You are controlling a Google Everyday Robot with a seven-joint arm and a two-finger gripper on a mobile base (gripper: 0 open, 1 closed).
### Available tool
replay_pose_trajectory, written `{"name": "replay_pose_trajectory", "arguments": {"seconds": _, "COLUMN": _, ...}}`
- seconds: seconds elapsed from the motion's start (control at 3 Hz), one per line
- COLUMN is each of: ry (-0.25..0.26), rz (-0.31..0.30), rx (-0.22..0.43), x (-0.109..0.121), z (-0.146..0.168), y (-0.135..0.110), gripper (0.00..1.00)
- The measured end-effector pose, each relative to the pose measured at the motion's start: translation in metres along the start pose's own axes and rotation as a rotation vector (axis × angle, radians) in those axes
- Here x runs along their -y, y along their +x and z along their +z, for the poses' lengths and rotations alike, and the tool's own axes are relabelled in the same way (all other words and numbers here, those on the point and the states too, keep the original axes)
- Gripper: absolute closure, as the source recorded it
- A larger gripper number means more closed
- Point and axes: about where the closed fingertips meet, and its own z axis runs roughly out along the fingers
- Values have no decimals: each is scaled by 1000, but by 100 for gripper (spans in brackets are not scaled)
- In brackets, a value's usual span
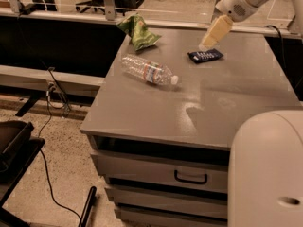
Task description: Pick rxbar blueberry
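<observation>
Lying on its side near the left edge of the grey metal table (213, 108), the clear plastic water bottle (147, 70) serves as the reference for everything else. Its white cap points toward the near right. A label band wraps its middle with red and blue marks, but the words cannot be read.

Beyond the bottle and to its right, well apart from it, is the rxbar blueberry (205, 56), a small flat rectangular bar in a dark navy wrapper. It lies flat on the table top, turned slightly askew. Pale lettering runs across the wrapper in rows, yet no word of it can be made out.

The cream-coloured claw (204, 45) hangs from a white arm that comes in from the upper right, also beyond the bottle and to its right. In the view its tip lines up with the bar's far left edge, and I cannot tell whether the two touch. Whether the claw is wide or narrow cannot be told either.

Behind the bottle, toward the table's far left corner and apart from it, sits a crumpled green chip bag (138, 31) with no legible brand. Below the bottle, on the table's front, a drawer carries a black handle (190, 177). To the bottle's near right the robot's rounded white body (265, 169) fills the corner of the view. Left of the bottle, down on the speckled floor, a black cable (47, 174) trails.
</observation>
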Motion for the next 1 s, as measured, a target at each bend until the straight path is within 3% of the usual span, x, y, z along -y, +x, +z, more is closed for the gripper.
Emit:
{"name": "replay_pose_trajectory", "arguments": {"seconds": 0.33, "ry": 80, "rz": 109, "rx": -31, "x": 31, "z": 16, "y": 22, "gripper": 0}}
{"name": "replay_pose_trajectory", "arguments": {"seconds": 0.67, "ry": 111, "rz": 217, "rx": -56, "x": 45, "z": 28, "y": 52, "gripper": 0}}
{"name": "replay_pose_trajectory", "arguments": {"seconds": 1.0, "ry": 78, "rz": 309, "rx": -26, "x": 43, "z": 44, "y": 78, "gripper": 0}}
